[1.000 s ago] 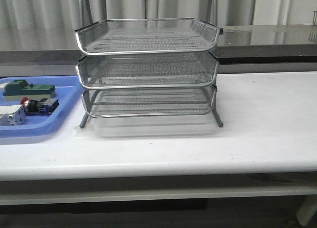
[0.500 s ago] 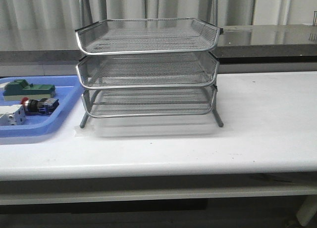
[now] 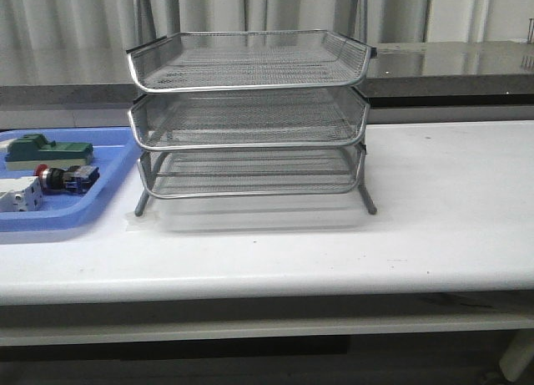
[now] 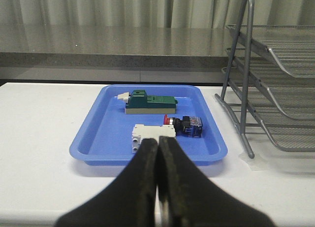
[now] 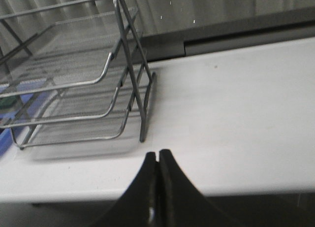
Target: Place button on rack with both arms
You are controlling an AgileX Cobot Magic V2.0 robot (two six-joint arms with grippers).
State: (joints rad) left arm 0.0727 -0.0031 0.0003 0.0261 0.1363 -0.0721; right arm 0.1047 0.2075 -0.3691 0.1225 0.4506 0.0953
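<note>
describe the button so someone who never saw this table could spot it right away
Find the blue plastic tray on the white table, just left of the wire rack. The button lies on its side there, between the green block behind it and the white block in front. It alone has a red cap, black collar and dark blue body.

Right gripper (image 5: 158, 160): the two black pointed fingers are pressed tip to tip with nothing between them, held over the near edge of the white table (image 5: 236, 118). Wire-mesh rack (image 5: 74, 74) stands on the table well apart from the gripper, its three stacked trays and grey metal frame legs seen from one end; the picture is slightly blurred. A sliver of blue tray (image 5: 4, 147) shows through and beyond the mesh at the rack's far end, and a grey counter (image 5: 221, 13) runs behind the table.
</note>
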